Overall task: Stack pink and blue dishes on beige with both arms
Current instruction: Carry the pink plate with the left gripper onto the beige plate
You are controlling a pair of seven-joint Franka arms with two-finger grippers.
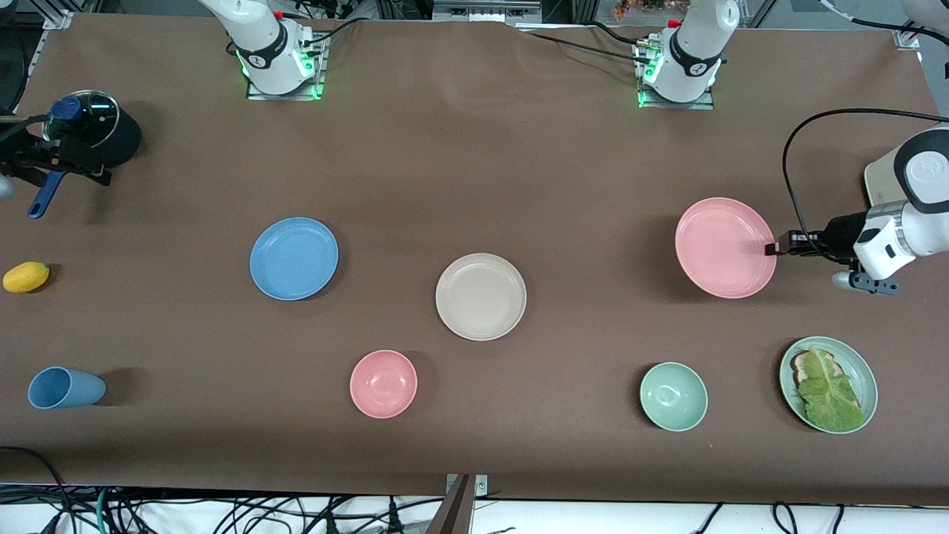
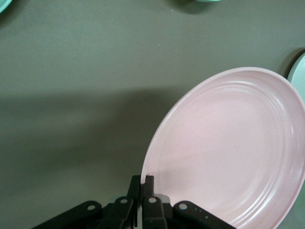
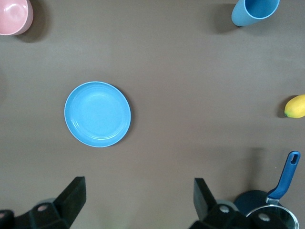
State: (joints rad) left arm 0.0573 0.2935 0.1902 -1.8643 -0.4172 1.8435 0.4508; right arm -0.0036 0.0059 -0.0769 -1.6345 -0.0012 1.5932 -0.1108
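The pink plate (image 1: pixel 723 247) (image 2: pixel 228 148) hangs tilted a little above the table toward the left arm's end, throwing a shadow on the cloth. My left gripper (image 1: pixel 771 247) (image 2: pixel 142 179) is shut on its rim, one finger over the rim and one under it. The beige plate (image 1: pixel 480 296) lies flat at the table's middle. The blue plate (image 1: pixel 293 258) (image 3: pixel 97 114) lies flat toward the right arm's end. My right gripper (image 3: pixel 138 183) hangs open and high over the bare cloth between the blue plate and the robots' bases, holding nothing.
A pink bowl (image 1: pixel 383 383), a pale green bowl (image 1: pixel 673 396) and a green plate (image 1: pixel 867 371) with toast and lettuce stand nearer the front camera. At the right arm's end are a blue cup (image 1: pixel 65 387), a yellow fruit (image 1: pixel 26 277) and a lidded pot (image 1: pixel 89 130).
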